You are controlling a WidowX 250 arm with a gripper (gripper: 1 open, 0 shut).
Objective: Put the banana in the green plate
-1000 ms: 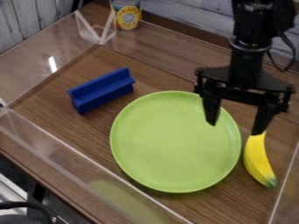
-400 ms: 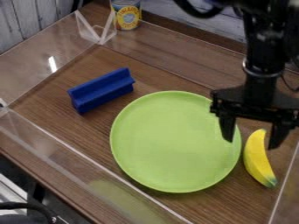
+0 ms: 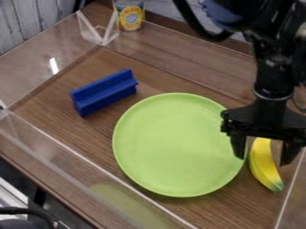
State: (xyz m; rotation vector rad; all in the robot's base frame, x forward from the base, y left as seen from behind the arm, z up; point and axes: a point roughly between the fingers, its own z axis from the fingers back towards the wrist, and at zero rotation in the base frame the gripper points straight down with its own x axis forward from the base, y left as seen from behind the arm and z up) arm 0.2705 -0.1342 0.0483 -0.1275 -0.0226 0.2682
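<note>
The banana [image 3: 266,170] is small, yellow and curved, lying on the wood table just right of the green plate [image 3: 174,143], which is large, round and bare. My gripper [image 3: 264,149] hangs straight down over the banana's upper end, open, with one dark finger [image 3: 241,147] on the plate side and the other at the banana's right. Nothing is held. The banana's top end is hidden behind the fingers.
A blue rectangular block [image 3: 103,91] lies left of the plate. A yellow can [image 3: 129,14] stands at the back. Clear plastic walls [image 3: 48,152] fence the table on the left and front; the right wall stands close to the banana.
The open gripper has moved right and down, from above the plate's right rim to straddling the banana's upper end. Banana, plate and block have stayed put.
</note>
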